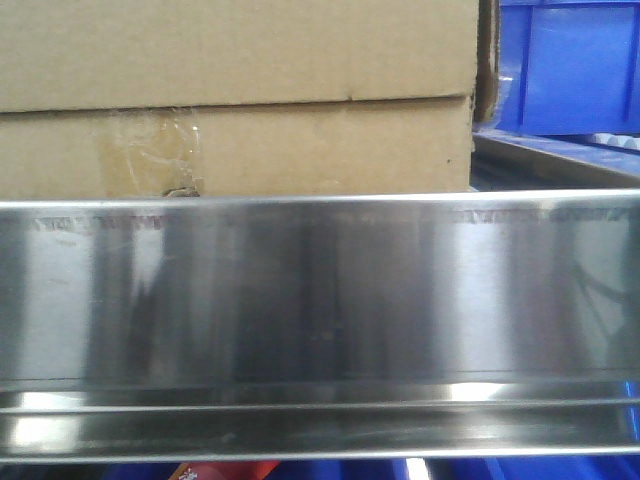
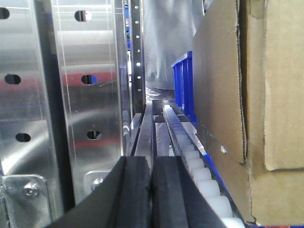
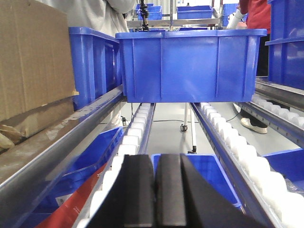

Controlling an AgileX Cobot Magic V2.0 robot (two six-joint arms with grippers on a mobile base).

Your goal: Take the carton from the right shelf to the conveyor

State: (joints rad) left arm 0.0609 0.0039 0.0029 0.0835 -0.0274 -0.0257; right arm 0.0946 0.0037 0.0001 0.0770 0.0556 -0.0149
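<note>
Brown corrugated carton (image 1: 240, 100) sits on the right shelf (image 1: 320, 300), just behind its steel front band, taped flap strip lowest. Left gripper (image 2: 152, 166): pads together, nothing between, left of the carton by a roller rail (image 2: 199, 173). Right gripper (image 3: 155, 164): pads together, empty, right of the carton; blue bin (image 3: 190, 64) far ahead.

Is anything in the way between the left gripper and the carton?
Only a roller rail lies low between the shut left gripper and the carton to its right. From the front, the shelf's steel band covers the carton's lower edge.
</note>
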